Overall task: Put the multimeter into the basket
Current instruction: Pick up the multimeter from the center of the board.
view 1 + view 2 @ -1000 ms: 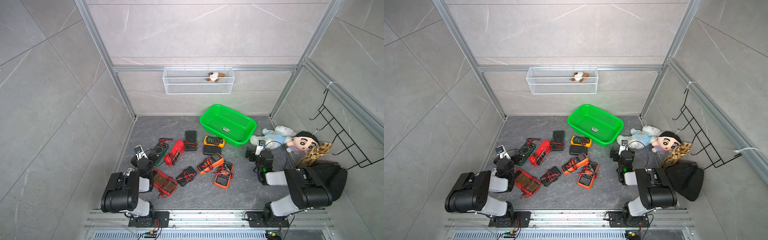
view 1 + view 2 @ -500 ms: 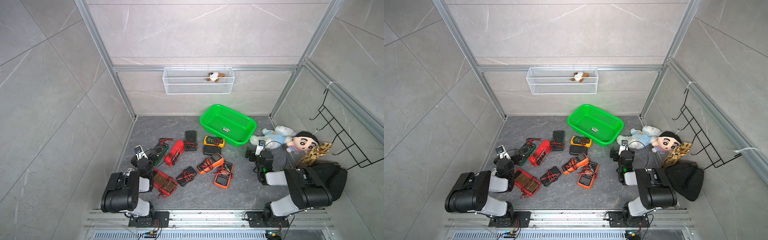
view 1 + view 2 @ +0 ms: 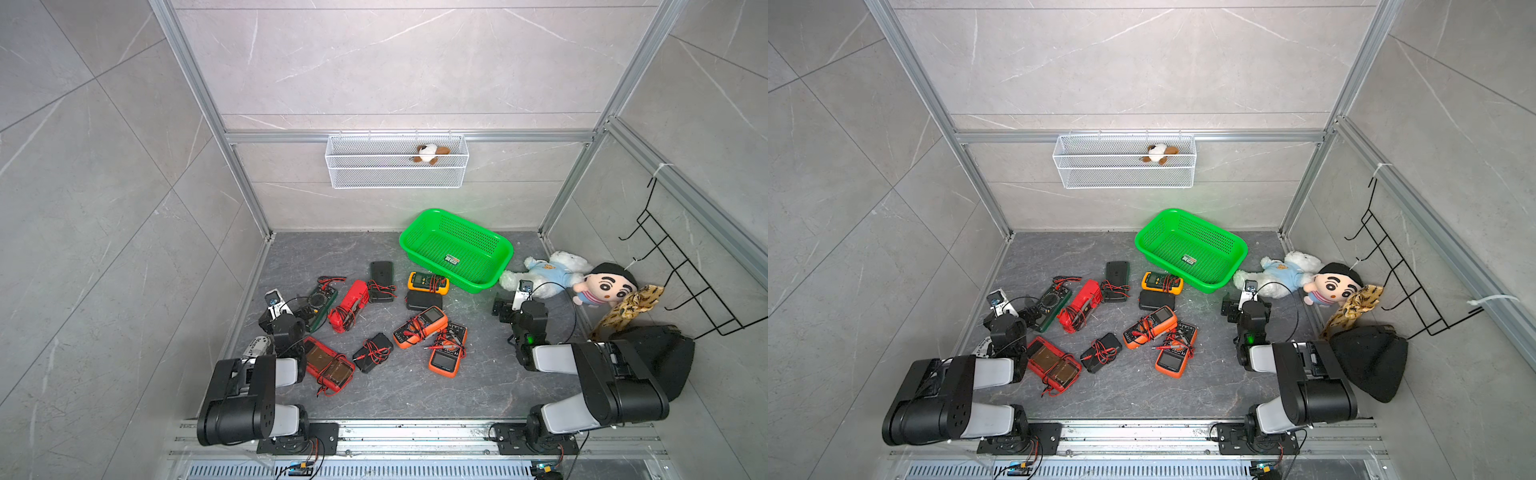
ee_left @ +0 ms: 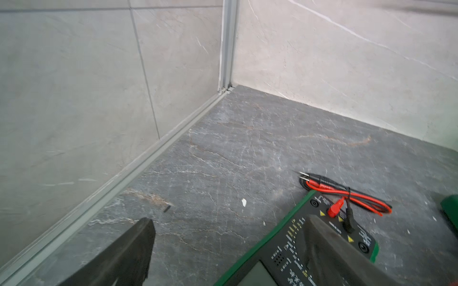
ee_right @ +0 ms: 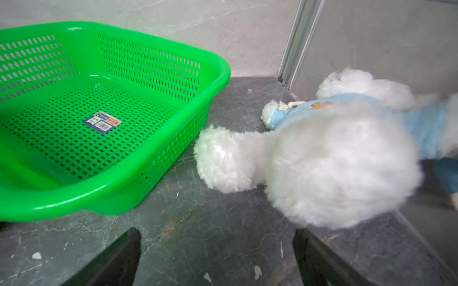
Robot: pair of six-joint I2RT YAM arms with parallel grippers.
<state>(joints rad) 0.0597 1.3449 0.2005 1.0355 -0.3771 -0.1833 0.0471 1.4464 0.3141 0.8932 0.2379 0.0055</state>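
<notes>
Both top views: dark grey veined floor [image 3: 415,395], pale tiled walls [image 3: 415,62], metal frame [image 3: 291,136]. Green basket [image 3: 465,237] at 1 o'clock, by the back wall. Meters [image 3: 419,326] scattered mid-floor, all outside it; yellow meter [image 3: 428,281] just beside its near rim. Soft toys [image 3: 548,272] at 3 o'clock; wire shelf [image 3: 374,176] on the back wall.

Left wrist: left gripper [image 4: 229,220] fingers apart, one crossing a green meter [image 4: 280,247]; contact unclear. Leads [image 4: 359,198] beyond.

Right wrist: right gripper [image 5: 215,231] fingers apart above bare floor, between basket and white bear [image 5: 334,161].
</notes>
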